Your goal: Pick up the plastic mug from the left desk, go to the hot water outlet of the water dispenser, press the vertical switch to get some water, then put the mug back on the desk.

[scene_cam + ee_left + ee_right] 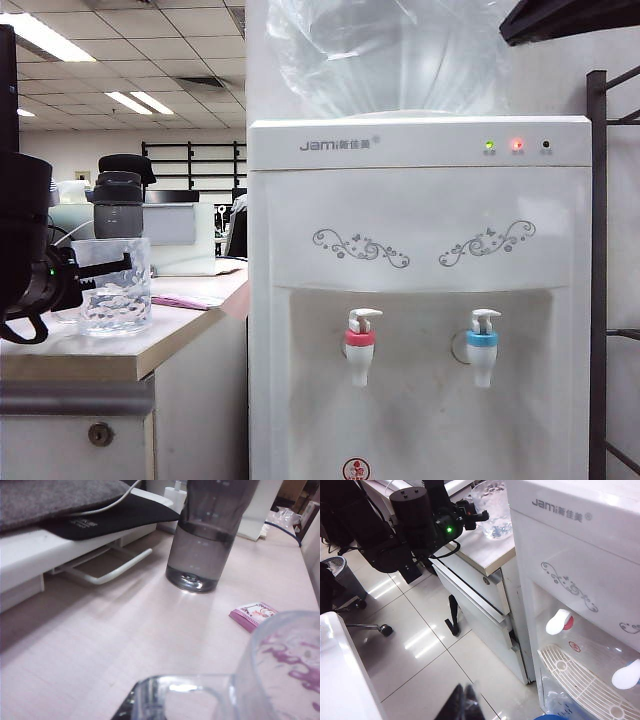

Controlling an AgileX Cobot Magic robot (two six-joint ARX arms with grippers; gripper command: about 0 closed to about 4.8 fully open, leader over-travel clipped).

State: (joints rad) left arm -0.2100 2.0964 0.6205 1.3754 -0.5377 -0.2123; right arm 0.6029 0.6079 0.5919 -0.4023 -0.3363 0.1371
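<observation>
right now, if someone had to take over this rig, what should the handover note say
Left gripper: jaws shut on the handle of the plastic mug, which is at the edge of the left desk.
Right gripper: jaws shut, empty, hanging over the floor next to the water dispenser.
Done: mug gripped.
Left: open the left gripper and let go of the mug on the desk.
</observation>
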